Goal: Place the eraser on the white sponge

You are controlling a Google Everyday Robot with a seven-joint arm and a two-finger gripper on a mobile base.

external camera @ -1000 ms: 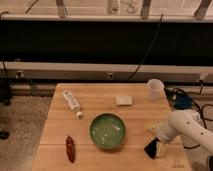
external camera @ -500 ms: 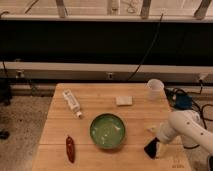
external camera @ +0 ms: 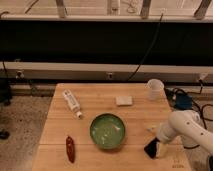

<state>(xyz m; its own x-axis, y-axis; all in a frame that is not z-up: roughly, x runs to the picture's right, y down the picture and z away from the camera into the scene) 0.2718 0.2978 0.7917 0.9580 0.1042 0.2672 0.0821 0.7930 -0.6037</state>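
the flat black rectangular eraser (external camera: 151,149), lower right of the frame, seems stiff and light; best pinched across its width. the gripper (external camera: 157,145) is at it; whether it grasps cannot be told.

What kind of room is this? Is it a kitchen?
Probably a robot lab, not a kitchen: a white robot arm with its gripper low beside the green bowl, a bare wooden table, and loose cables along the dark wall behind.
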